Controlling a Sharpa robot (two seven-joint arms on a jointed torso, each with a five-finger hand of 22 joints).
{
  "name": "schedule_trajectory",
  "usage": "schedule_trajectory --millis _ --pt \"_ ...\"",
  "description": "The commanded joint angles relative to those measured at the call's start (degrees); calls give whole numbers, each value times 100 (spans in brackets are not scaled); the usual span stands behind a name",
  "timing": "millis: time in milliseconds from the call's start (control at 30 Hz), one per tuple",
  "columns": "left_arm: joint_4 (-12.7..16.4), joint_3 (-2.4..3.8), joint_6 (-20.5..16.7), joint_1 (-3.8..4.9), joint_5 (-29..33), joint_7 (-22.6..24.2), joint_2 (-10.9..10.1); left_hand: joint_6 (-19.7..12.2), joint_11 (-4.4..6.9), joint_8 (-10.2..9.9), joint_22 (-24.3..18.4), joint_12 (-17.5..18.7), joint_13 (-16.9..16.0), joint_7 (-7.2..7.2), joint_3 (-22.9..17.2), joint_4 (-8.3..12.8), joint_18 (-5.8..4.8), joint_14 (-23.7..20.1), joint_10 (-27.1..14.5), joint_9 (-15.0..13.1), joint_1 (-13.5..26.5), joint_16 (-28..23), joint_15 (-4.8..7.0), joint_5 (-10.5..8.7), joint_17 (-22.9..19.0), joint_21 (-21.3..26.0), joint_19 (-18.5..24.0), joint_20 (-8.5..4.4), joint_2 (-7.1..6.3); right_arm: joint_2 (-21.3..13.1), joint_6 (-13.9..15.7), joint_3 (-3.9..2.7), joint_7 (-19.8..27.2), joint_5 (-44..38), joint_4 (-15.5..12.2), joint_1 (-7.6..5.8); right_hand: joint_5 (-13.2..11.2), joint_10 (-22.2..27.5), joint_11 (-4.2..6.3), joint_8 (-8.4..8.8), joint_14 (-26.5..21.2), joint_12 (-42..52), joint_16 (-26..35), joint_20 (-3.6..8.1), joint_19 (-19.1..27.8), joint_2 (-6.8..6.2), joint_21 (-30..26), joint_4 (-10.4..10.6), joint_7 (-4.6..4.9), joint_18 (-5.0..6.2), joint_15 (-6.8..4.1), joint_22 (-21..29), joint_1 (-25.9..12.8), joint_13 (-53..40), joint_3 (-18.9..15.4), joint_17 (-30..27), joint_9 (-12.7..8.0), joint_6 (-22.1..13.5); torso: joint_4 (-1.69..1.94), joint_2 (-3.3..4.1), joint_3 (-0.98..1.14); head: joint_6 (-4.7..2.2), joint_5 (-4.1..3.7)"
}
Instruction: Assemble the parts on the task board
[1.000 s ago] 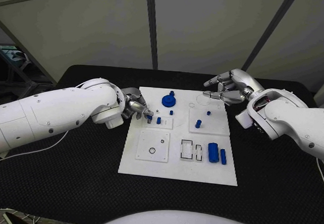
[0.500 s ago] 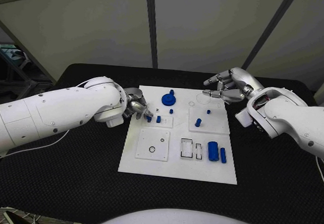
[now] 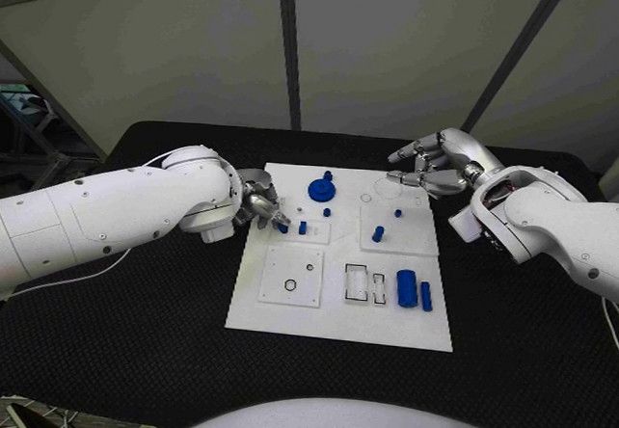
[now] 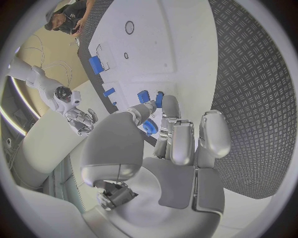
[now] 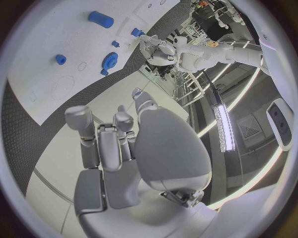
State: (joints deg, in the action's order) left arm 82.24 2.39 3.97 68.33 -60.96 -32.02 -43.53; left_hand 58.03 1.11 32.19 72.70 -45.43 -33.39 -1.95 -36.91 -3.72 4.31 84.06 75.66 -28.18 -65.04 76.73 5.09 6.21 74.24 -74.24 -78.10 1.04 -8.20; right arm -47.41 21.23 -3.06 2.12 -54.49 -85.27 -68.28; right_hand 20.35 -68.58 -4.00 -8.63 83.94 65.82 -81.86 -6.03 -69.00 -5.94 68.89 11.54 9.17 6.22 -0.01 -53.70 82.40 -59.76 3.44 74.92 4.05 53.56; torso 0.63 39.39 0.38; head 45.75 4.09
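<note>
While my left hand [image 3: 262,207] keeps pinching a blue peg [image 3: 283,227] at the board's [image 3: 339,322] ten o'clock, nothing seats; my right hand [image 3: 435,163] stays curled, holding nothing.

No readable text, label, brand, number or sign is being shown anywhere. On the task board [image 3: 344,303] only outlined circles and rectangles are being displayed, without lettering. Nothing legible is being carried by the parts [image 3: 407,290].

A black table [image 3: 136,330] with a mesh-textured top stands before grey wall panels [image 3: 165,52]
</note>
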Motion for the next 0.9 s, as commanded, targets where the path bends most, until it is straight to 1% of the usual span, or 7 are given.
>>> schedule_trajectory --millis 33,267,400,533,667,700,900 --pt "3 -6 86 -1 -110 -55 10 -3 147 23 3 -11 -6 28 -684 648 51 227 193 -4 8 39 45 29 6 -32 -38 -4 45 -2 -47 -3 35 99 0 -7 31 31 5 -23 308 -23 11 14 17 22 -25 16 -23 107 -37 4 -26 3 22 277 -9 15 6 2 -2 -9 -10" --pt "-3 -6 85 -1 -154 -68 30 -3 148 30 8 -13 -7 29 -696 653 50 227 195 -5 14 39 46 32 6 -36 -41 -4 43 0 -48 -3 38 112 1 -7 49 32 6 -24 310 -24 10 15 16 23 -28 17 -23 107 -37 6 -25 5 27 280 -9 15 7 4 -4 2 -15" --pt "-9 -6 158 -1 -163 -74 59 -2 149 40 20 -32 -29 30 -710 660 47 228 205 -7 26 40 46 33 7 -46 -49 -5 36 1 -49 -3 38 113 0 -7 49 32 6 -24 310 -24 10 15 16 23 -28 17 -23 107 -37 6 -25 5 27 280 -9 15 -2 6 -2 9 -13" --pt "-29 -8 243 -1 -166 -86 90 38 165 111 77 -208 -221 62 -716 655 35 229 296 -16 162 42 53 21 9 -90 -86 -12 -28 -4 -48 -3 35 112 -2 -7 49 32 6 -24 310 -24 10 15 16 23 -28 17 -23 107 -37 6 -25 5 27 280 -9 15 -5 10 0 21 -21" --pt "-62 -10 263 -1 -167 -103 118 94 194 169 92 -284 -294 109 -560 556 32 230 341 -7 377 42 73 -5 10 -93 -93 -23 -93 -8 -47 -3 33 112 -6 -7 49 32 6 -24 310 -24 10 15 16 23 -28 17 -23 107 -37 6 -25 5 27 280 -9 15 0 6 1 22 -30" --pt "-70 -11 264 -1 -167 -106 124 110 203 180 101 -301 -310 120 -491 520 30 231 349 -1 435 43 78 -10 11 -98 -98 -28 -108 -9 -46 -3 33 112 -8 -7 49 32 6 -24 310 -24 10 15 16 23 -28 17 -23 107 -37 6 -25 5 27 280 -9 15 1 5 1 32 -35" --pt "-119 -12 269 -1 -167 -139 165 181 228 204 147 -376 -385 152 -72 321 19 231 363 61 653 43 103 -16 14 -120 -127 -54 -105 -14 -42 -3 33 112 -15 -7 49 32 6 -24 310 -24 10 15 16 23 -28 17 -23 107 -37 6 -25 5 27 280 -9 15 3 4 0 38 -40"
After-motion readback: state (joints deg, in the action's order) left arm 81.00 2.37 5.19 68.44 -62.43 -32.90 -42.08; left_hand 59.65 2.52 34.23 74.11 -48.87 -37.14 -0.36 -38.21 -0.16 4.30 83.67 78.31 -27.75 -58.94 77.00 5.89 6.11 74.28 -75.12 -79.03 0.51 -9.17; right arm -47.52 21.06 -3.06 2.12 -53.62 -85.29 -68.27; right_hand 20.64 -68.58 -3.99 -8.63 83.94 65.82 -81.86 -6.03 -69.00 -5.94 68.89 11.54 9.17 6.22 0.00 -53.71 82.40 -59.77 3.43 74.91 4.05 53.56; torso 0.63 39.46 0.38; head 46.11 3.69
